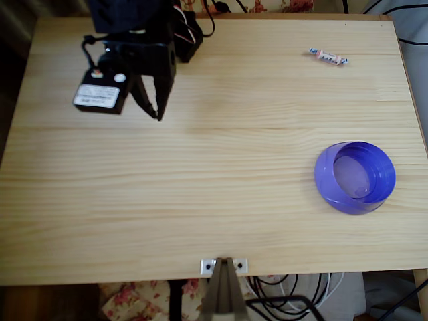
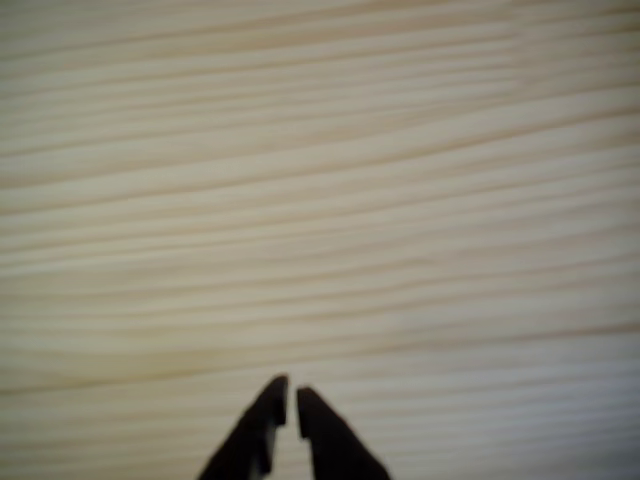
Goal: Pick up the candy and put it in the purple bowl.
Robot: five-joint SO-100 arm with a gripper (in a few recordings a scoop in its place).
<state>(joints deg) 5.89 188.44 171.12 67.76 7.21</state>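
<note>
black arm at upper left, tool [image 1: 156,112] pointing down, fingertips nearly together, empty

1. Your black gripper [image 1: 155,107] sits at the upper left of the wooden surface [image 1: 200,200], tips nearly together.
2. The candy [image 1: 328,57] lies upper right.
3. The purple bowl [image 1: 355,177] stands well below it, tilted.
</note>
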